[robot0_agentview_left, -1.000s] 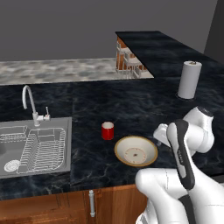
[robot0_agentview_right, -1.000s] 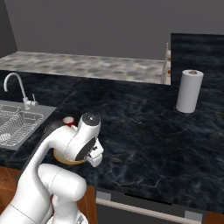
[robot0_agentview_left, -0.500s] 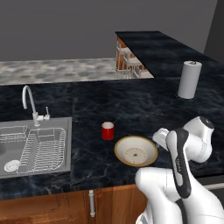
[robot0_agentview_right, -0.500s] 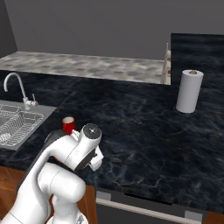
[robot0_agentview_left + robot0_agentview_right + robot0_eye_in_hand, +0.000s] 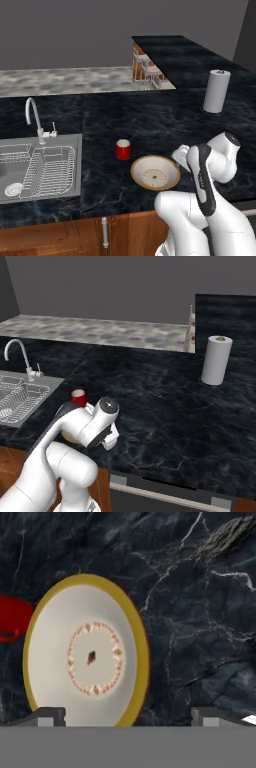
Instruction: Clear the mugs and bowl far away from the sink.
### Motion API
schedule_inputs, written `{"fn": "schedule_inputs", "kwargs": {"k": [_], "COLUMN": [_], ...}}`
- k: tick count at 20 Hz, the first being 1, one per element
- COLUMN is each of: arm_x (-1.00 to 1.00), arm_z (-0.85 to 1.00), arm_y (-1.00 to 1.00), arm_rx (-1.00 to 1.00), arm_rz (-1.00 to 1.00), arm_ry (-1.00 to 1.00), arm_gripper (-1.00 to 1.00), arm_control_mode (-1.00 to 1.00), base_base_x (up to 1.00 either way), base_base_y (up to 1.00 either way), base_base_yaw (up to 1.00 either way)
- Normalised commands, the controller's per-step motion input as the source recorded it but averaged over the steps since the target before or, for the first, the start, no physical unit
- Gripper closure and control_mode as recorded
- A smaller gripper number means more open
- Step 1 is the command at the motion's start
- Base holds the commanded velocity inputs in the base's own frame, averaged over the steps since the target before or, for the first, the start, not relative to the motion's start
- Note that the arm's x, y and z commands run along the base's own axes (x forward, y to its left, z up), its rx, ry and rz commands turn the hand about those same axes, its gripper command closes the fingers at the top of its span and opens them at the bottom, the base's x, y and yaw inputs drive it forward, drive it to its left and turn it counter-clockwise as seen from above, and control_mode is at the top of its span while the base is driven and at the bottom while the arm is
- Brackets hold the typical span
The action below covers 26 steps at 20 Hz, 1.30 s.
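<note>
**End effector wide open above the bowl, holding nothing**

End effector (image 5: 127,714) hangs over the dark marble tabletop (image 5: 165,125) with its two dark fingertips (image 5: 47,716) spread as wide as they go and nothing between them. In the hand view the left tip stands over the lower rim of the bowl (image 5: 87,657), and the right tip stands over bare marble, off to the bowl's 4 o'clock; whether either tip touches anything I cannot tell.

The bowl is cream with a tan-yellow rim and a ring of reddish marks around a dark spot at its centre. In the left base view the bowl (image 5: 155,172) sits near the front edge of the tabletop, with the white arm's wrist just at its 3 o'clock. The red mug (image 5: 123,149) stands upright close by at the bowl's 10 o'clock, apart from it; in the hand view the red mug (image 5: 12,618) shows at the bowl's 9 o'clock, cut off by the frame edge. In the right base view the red mug (image 5: 77,397) peeks out just beyond the arm.

The sink (image 5: 40,167), with its wire racks and curved faucet (image 5: 33,116), lies at the mug's 9 o'clock, clearly apart from it. A paper towel roll (image 5: 217,91) stands upright far back at the bowl's 1 o'clock.
</note>
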Motion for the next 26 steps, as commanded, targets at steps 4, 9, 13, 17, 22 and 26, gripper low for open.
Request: {"fn": "schedule_inputs", "kwargs": {"k": [4, 9, 13, 17, 22, 26], "arm_x": [0.29, 0.16, 0.06, 0.0, 0.02, 0.17], "arm_z": [-0.06, -0.17, -0.31, -0.35, -0.33, -0.18], "arm_y": [0.0, 0.0, 0.0, 0.0, 0.0, 0.0], "arm_rx": [0.0, 0.0, 0.0, 0.0, 0.0, 0.0], "arm_rz": [0.0, 0.0, 0.0, 0.0, 0.0, 0.0], "arm_ry": [0.09, 0.07, 0.03, 0.0, 0.0, 0.0], "arm_gripper": [-1.0, -1.0, -1.0, -1.0, -1.0, -1.0], "arm_control_mode": [-1.0, -1.0, -1.0, -1.0, -1.0, -1.0], "base_base_x": [0.0, 0.0, 0.0, 0.0, 0.0, 0.0], "base_base_y": [0.0, 0.0, 0.0, 0.0, 0.0, 0.0], "base_base_yaw": [0.0, 0.0, 0.0, 0.0, 0.0, 0.0]}}
